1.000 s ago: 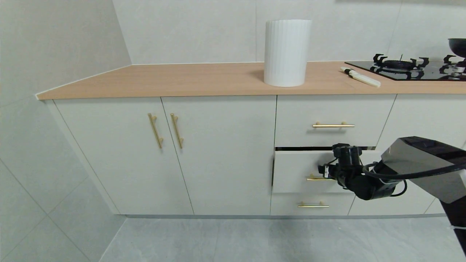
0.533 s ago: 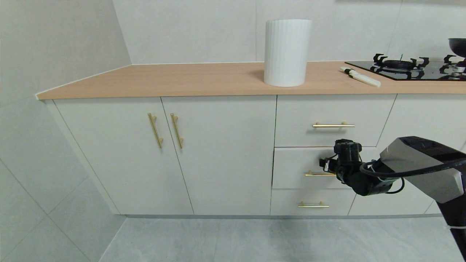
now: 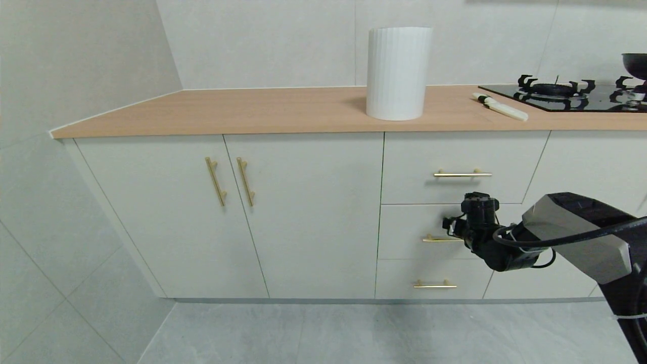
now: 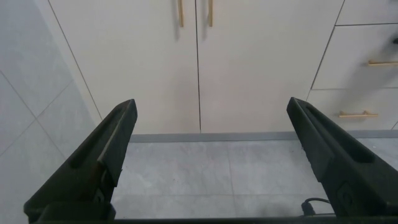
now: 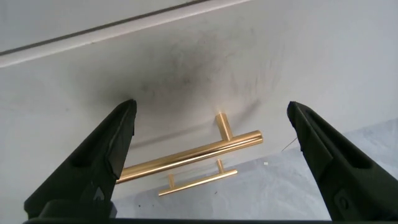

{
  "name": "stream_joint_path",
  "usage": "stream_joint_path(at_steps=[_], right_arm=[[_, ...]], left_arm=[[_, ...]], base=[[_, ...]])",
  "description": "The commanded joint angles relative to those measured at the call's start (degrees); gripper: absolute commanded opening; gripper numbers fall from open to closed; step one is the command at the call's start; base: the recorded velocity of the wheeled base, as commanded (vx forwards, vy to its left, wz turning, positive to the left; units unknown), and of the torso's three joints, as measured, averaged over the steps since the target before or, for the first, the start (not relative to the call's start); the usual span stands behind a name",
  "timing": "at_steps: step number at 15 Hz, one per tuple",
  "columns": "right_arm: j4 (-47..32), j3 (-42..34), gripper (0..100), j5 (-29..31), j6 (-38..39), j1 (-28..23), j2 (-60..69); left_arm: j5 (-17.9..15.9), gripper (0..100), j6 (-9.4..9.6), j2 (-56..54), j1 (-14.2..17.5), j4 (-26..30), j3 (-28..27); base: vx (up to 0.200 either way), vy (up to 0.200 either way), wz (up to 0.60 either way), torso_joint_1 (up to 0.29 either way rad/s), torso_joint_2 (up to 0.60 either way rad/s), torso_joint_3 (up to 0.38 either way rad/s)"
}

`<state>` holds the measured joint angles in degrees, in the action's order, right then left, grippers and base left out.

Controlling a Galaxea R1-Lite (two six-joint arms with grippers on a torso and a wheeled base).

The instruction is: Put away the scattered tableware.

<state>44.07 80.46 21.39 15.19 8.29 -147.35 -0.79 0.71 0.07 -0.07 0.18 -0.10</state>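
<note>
Wood-grain worktop (image 3: 252, 108) carries one cream-coloured knife (image 3: 500, 107), lying flat just beside the front corner of the black gas hob (image 3: 571, 98) and well apart from both arms. One tall white ribbed holder (image 3: 399, 73) stands upright on the same worktop, to the knife's left. Two burner grates show on the hob, with one dark pot (image 3: 636, 63) at the far right edge.

Below, the pale cabinet has two doors with two upright brass handles (image 3: 216, 181) side by side, and three drawers stacked to their right, each with one level brass handle. All three drawer fronts sit flush.

At the middle drawer (image 3: 409, 227), the right arm (image 3: 571, 237) holds the right jaws against the right end of the middle handle (image 3: 440, 238). In the right wrist view the two black fingers (image 5: 106, 155) are spread wide and released, with the brass bar (image 5: 193, 155) lying between them and touched by neither; the lowest drawer's handle (image 5: 199, 180) shows just beyond it.

In the left wrist view the left jaws are also released, the two fingers (image 4: 106, 149) wide apart over the grey tiled floor (image 4: 211, 174) and facing the foot of the double doors, grasping nothing.
</note>
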Motion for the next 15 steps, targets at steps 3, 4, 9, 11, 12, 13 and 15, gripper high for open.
stream_joint_path(at_steps=[3, 4, 9, 11, 12, 13, 15], right_arm=[[0.14, -1.27, 100, 0.84, 0.02, -0.03, 0.75], [0.14, -3.91, 100, 0.75, -0.07, 0.06, 2.24], [2.86, -25.35, 100, 0.4, 1.69, 0.41, 20.87], [4.53, -35.99, 100, 0.67, 1.42, 0.32, 33.44], [4.53, -40.64, 100, 0.67, 1.25, 0.32, 40.82], [4.53, -44.69, 100, 0.67, 0.81, 0.32, 48.21], [4.18, -51.72, 100, 0.75, -3.94, 0.15, 64.03]], left_arm=[[0.0, 100, 0.0, 0.01, -0.01, -0.01, 0.01], [0.0, 100, 0.0, 0.01, -0.01, -0.01, 0.01], [0.0, 100, 0.0, 0.01, -0.01, -0.01, 0.01], [0.0, 100, 0.0, 0.01, -0.1, -0.01, 0.01], [0.0, 100, 0.0, 0.01, -0.01, -0.01, 0.01], [0.0, 100, 0.0, 0.01, -0.01, -0.01, 0.01], [0.0, 100, 0.0, 0.01, -0.01, -0.01, 0.01]], base=[[0.0, 0.0, 0.0, 0.0, 0.0, 0.0], [0.0, 0.0, 0.0, 0.0, 0.0, 0.0], [0.0, 0.0, 0.0, 0.0, 0.0, 0.0], [0.0, 0.0, 0.0, 0.0, 0.0, 0.0], [0.0, 0.0, 0.0, 0.0, 0.0, 0.0], [0.0, 0.0, 0.0, 0.0, 0.0, 0.0], [0.0, 0.0, 0.0, 0.0, 0.0, 0.0]])
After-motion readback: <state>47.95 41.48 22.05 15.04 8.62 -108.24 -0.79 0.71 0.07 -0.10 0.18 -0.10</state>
